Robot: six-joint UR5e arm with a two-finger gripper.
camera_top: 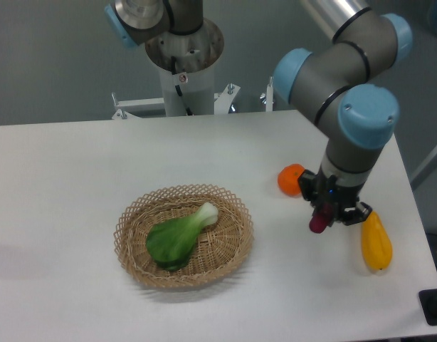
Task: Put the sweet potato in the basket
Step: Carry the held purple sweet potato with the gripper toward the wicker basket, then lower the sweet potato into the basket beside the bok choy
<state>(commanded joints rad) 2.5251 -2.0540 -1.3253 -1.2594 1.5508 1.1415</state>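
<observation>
Magenta sweet potato apparently clamped in the closed hand, tip hanging below.

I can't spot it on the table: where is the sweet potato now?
The sweet potato is in the hand, right of the basket, between the orange and the yellow fruit.

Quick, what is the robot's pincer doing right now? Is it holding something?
Pincer: closed on the small magenta-purple sweet potato, holding it up off the white table.
</observation>
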